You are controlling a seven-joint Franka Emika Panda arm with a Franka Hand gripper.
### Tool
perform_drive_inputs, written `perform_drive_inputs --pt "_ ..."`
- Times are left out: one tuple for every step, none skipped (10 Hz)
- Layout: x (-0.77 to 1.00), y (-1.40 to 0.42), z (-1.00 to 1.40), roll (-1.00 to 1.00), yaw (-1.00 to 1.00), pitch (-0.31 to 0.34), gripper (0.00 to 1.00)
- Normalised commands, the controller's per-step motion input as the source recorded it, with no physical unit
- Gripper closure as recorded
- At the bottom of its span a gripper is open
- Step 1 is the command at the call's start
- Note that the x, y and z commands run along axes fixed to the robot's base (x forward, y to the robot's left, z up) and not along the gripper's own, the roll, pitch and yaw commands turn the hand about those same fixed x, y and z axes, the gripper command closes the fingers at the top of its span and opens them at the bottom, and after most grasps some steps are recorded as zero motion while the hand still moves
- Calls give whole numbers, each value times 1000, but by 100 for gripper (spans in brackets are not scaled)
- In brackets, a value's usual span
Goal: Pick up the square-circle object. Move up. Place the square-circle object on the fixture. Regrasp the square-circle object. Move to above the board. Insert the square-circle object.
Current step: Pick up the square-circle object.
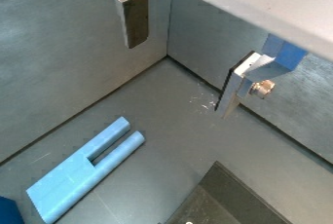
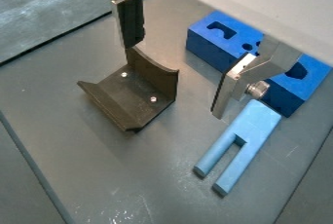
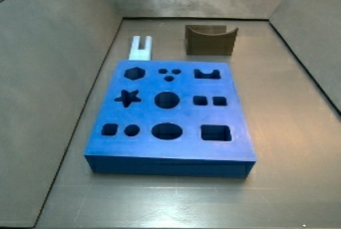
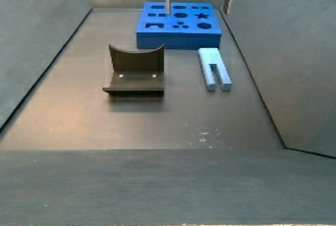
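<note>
The gripper has two flat, silver metal finger plates, each ending in a dark rectangular pad. In both wrist views one plate carries a small round brass-coloured screw on its side. A pale casing edge shows above.

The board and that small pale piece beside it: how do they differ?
The board is bright blue; the square-circle object is pale blue-grey. The board is a wide slab, far larger than the narrow, elongated object. The board's top has many shaped cut-outs, whereas the object has one long slot, seen in a wrist view. Both lie flat on the floor, side by side. The gripper hangs above, open, holding nothing.
</note>
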Motion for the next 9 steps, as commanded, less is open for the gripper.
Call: perform_drive_inputs --pt "0 17 0 0 11 0 0" --pt "0 -6 -89 0 0 0 0" --pt "-437 -449 -706 157 154 -69 0" --pt "-689 -600 -883 166 189 -114 0" --pt "-523 -603 -980 160 223 -76 0" --pt "-449 -557 -1000 123 354 -84 0" --pt "-294 -491 -1000 84 411 -93 0" --pt "0 -320 -1000 41 371 -63 0" --pt "-209 -334 -1000 67 237 -6 0"
